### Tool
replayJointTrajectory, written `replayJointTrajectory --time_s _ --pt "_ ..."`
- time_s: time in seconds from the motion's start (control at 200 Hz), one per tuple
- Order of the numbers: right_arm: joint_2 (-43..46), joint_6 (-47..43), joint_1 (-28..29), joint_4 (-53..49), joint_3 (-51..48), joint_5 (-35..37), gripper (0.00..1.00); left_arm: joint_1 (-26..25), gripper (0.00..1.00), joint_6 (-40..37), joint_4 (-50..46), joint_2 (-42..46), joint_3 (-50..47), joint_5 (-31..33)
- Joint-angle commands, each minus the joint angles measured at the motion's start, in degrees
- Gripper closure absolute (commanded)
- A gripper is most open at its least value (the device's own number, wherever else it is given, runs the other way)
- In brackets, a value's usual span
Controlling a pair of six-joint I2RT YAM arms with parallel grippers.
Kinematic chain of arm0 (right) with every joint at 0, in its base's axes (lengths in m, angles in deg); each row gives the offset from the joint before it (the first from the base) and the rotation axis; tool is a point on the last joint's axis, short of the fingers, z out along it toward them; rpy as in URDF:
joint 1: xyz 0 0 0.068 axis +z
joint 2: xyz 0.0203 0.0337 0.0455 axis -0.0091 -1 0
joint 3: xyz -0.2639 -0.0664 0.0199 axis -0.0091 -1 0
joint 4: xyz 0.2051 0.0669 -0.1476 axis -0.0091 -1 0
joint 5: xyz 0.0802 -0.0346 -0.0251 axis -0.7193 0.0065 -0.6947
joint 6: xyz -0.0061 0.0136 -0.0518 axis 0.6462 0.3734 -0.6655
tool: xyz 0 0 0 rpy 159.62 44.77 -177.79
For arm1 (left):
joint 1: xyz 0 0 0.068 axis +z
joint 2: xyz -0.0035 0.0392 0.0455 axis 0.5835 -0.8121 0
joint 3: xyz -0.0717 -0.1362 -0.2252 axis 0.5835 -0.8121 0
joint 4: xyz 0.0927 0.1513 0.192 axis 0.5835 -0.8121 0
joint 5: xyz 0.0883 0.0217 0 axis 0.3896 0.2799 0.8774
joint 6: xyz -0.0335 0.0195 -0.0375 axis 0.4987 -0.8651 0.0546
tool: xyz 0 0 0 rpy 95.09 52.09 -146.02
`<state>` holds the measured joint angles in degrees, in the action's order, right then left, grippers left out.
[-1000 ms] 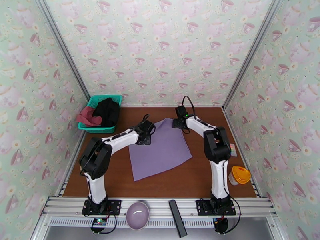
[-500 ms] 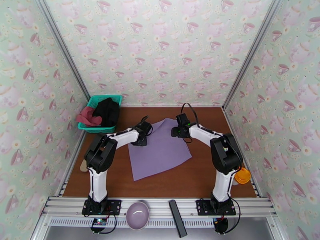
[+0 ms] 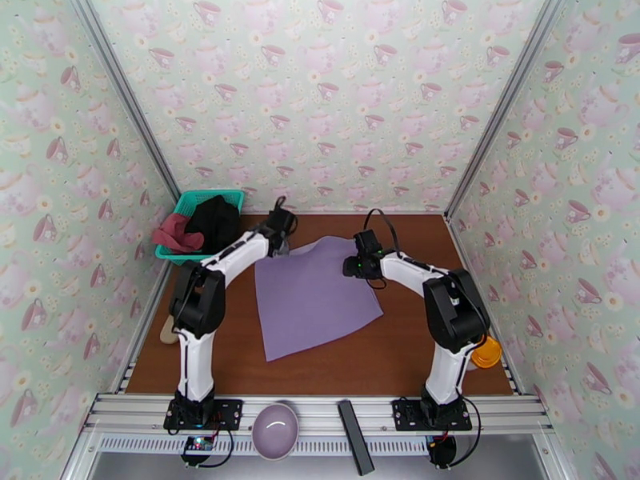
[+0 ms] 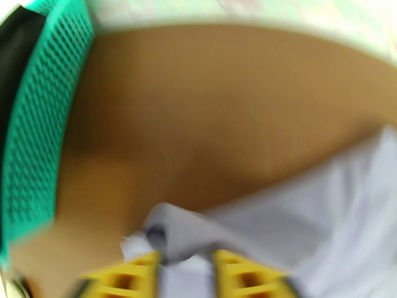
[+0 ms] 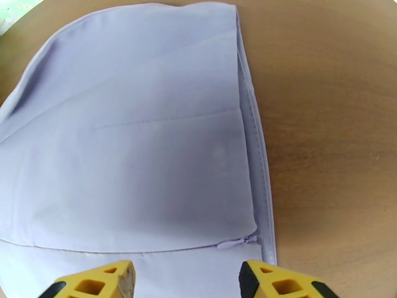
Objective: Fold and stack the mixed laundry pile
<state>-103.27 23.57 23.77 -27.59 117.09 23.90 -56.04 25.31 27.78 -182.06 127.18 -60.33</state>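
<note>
A lavender-purple cloth [image 3: 316, 302] lies spread flat on the brown table. My left gripper [image 3: 284, 240] is at its far-left corner. In the blurred left wrist view the yellow fingers [image 4: 141, 276] stand apart, with a humped-up cloth corner [image 4: 173, 234] between them, so my left gripper [image 4: 186, 274] reads as open. My right gripper [image 3: 354, 267] hovers open over the cloth's right hem [image 5: 253, 125], near a small zipper pull [image 5: 238, 242], with nothing between its jaws [image 5: 186, 284]. The black garment [image 3: 214, 222] and the dusty-red top [image 3: 178, 234] lie in the basket.
The teal mesh basket [image 3: 194, 258] stands at the far left against the wall, and its wall [image 4: 34, 135] looms close in the left wrist view. An orange-lidded container [image 3: 482, 352] sits at the right edge. A lavender bowl [image 3: 275, 430] and a black bar [image 3: 354, 446] rest on the front rail.
My left gripper moved from the cloth's left edge toward the far-left corner, and that corner now lies further out toward the basket. The right gripper shifted slightly nearer along the right edge.
</note>
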Motion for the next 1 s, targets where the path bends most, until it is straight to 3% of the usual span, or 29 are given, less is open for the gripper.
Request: replayJointTrajectory --time_s 0.0,0.28,0.461,0.686,0.821,0.997 --pt "2.73 1.12 0.31 0.46 -1.89 -0.65 0.39 1.79 0.29 -1.64 -2.55 -5.67 4.99 -2.46" --pt "5.18 0.35 0.31 -2.98 -3.84 1.18 0.39 -0.49 0.3 -0.38 3.46 9.59 -6.35 -2.72" --pt "9.1 1.02 0.31 -7.03 -7.69 3.93 0.4 -4.57 0.44 3.5 -5.46 23.79 -16.54 -3.69" --pt "12.79 -0.18 0.31 -8.09 -10.75 2.53 0.4 -10.1 0.53 16.79 -14.35 39.36 -41.04 -13.89" --pt "13.22 -1.76 0.29 -7.9 -9.56 1.3 0.4 -16.37 0.55 23.59 -14.5 44.07 -53.44 -22.53" --pt "14.33 -2.91 0.31 -7.74 -9.21 -1.37 0.41 -28.47 0.57 23.52 -19.85 44.74 -56.5 -22.11"
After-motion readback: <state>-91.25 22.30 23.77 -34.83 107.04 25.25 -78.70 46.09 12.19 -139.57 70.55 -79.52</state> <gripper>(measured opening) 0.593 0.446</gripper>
